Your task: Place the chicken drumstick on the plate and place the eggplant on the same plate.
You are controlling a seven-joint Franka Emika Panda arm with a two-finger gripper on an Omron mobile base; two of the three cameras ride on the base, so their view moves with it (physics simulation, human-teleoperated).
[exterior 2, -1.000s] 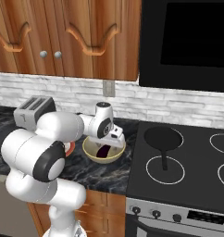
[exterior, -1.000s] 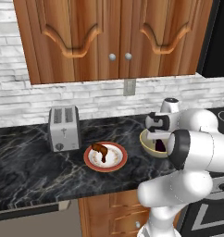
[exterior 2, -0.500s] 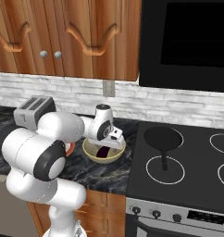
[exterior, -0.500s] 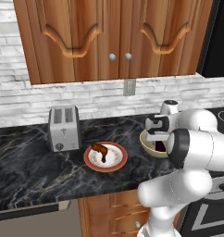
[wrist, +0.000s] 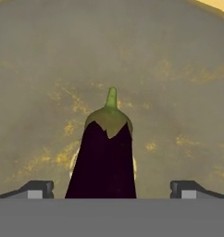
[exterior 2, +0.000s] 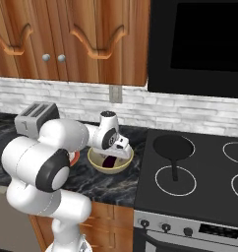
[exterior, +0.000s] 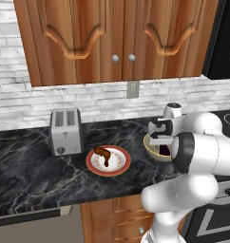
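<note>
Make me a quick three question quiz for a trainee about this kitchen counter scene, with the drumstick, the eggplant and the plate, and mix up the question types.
1. True or false: the drumstick already lies on the plate.
2. Where is the eggplant? A) on the plate B) in the bowl C) in the pan
3. Fill in: the gripper is ____, a finger on each side of the eggplant.

Key: 1 true; 2 B; 3 open
</note>
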